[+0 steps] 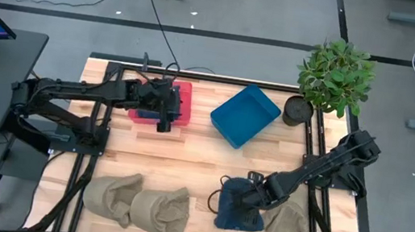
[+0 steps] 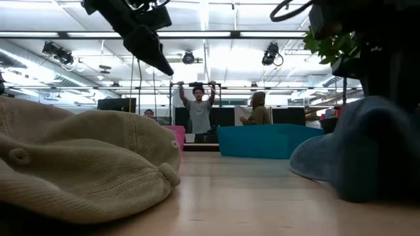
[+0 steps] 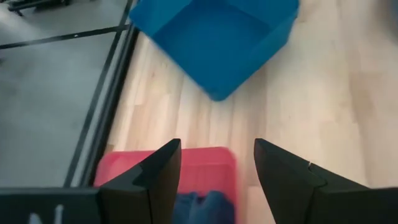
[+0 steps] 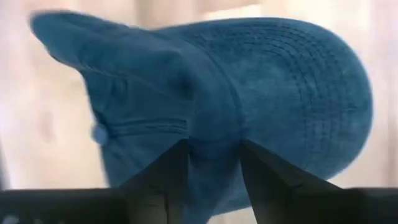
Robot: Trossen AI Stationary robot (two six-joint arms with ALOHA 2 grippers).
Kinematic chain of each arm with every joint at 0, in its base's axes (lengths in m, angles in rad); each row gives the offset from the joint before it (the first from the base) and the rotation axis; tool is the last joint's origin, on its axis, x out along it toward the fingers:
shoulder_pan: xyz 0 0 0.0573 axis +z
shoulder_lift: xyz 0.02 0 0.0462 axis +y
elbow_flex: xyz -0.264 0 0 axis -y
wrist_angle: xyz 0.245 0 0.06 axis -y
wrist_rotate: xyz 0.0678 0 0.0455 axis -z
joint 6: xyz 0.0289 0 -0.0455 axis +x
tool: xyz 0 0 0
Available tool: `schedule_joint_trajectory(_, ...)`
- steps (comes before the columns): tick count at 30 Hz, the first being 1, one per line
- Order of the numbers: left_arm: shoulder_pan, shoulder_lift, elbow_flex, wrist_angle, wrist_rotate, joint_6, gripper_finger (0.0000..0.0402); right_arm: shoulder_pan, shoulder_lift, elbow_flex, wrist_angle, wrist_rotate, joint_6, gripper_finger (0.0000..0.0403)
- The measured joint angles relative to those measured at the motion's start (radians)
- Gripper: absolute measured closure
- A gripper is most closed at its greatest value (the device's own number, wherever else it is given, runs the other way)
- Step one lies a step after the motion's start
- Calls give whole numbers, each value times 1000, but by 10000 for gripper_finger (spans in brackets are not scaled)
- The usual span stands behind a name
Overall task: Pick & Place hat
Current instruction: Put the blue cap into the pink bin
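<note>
A blue cap (image 1: pixel 239 208) lies at the table's near right; it fills the right wrist view (image 4: pixel 267 87) and shows in the low view (image 2: pixel 357 154). My right gripper (image 1: pixel 256 194) (image 4: pixel 211 152) is part open over it. My left gripper (image 1: pixel 164 123) (image 3: pixel 216 155) hangs open above the red bin (image 1: pixel 179 100) (image 3: pixel 205 163), touching nothing. A second blue cap (image 3: pixel 200 208) lies inside that bin, below the open fingers. The blue bin (image 1: pixel 245 115) (image 3: pixel 214 37) stands to the red bin's right. My right gripper is at a raised fold of the blue cap's crown (image 4: pixel 211 127) with its two fingers (image 4: pixel 169 171) apart, coming slanting down from the table's right. The brim (image 4: pixel 311 74) spreads beyond the fingers. The cap's lower part (image 2: pixel 367 193) appears to sit on the table.
Two tan caps (image 1: pixel 111 194) (image 1: pixel 163 211) lie at the near left, one large in the low view (image 2: pixel 79 157). Another tan cap (image 1: pixel 288 222) lies right of the blue cap. A potted plant (image 1: pixel 334 75) stands at the far right corner. People stand in the room behind (image 2: pixel 198 111).
</note>
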Motion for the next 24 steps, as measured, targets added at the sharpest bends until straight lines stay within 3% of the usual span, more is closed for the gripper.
schedule_joint_trajectory(7,-82,0,-1,4,88,-138,193,35,28,0,-69,139,-48,267)
schedule_joint_trajectory(11,-142,1,-1,10,94,-192,193,35,28,0,-34,143,-156,330)
schedule_joint_trajectory(13,-174,2,-1,31,95,-264,193,27,26,1,-14,152,-213,375)
schedule_joint_trajectory(15,-209,14,-1,75,94,-368,193,16,25,8,1,162,-289,391)
schedule_joint_trajectory(19,-278,40,0,170,94,-455,193,1,25,35,74,263,-561,379)
schedule_joint_trajectory(24,-335,83,-1,178,95,-316,193,-19,25,41,239,451,-1103,396)
